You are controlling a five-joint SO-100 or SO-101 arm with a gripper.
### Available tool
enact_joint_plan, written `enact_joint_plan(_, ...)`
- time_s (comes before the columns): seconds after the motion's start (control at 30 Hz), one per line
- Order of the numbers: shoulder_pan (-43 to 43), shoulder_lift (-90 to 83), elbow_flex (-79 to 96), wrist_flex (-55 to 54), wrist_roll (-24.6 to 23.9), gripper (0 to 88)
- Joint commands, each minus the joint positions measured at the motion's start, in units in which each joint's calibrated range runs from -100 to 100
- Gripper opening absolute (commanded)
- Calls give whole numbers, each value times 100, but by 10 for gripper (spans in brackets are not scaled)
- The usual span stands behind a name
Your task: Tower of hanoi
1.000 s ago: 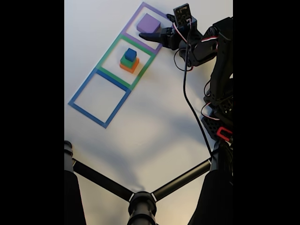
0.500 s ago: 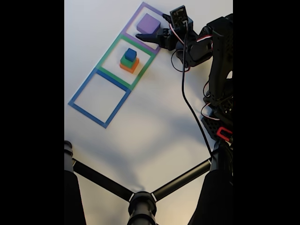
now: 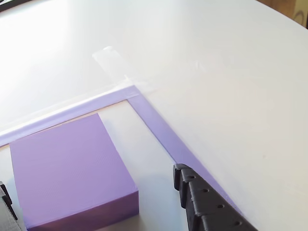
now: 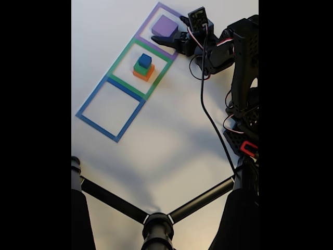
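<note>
Since a second ago, the gripper [image 4: 169, 32] has been drawn slightly down and to the left in the fixed view, so that its tips now lie closer to the purple block [image 4: 165, 25]. The block itself has not been shifted.

In the fixed view the purple block is seen lying flat inside the purple tape square [image 4: 147, 23], and the gripper is placed at the block's right side. The fingers are spread apart, with one dark finger [image 3: 207, 207] seen in the other view just right of the purple block [image 3: 67, 168], apart from it and over the tape line [image 3: 163, 132]; a second finger edge is glimpsed at the block's lower left corner. Nothing is pinched.

Below the purple block, in the green tape square [image 4: 117, 60], a stack is found: the orange block [image 4: 143, 74] at the bottom, the green block [image 4: 141, 68] on it, the blue cube [image 4: 145, 60] on top. Further from the purple block, the blue tape square [image 4: 91, 120] is seen on the white table [image 4: 171, 135].
</note>
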Motion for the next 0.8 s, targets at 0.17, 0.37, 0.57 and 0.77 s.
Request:
enact_joint_plan(0.17, -265, -48, -134, -222, 0, 368)
enact_joint_plan(0.37, -341, -8, -134, -278, 0, 327)
enact_joint_plan(0.57, -410, 8, -143, -286, 0, 285)
enact_joint_plan(0.77, -455, 16, -143, -286, 0, 250)
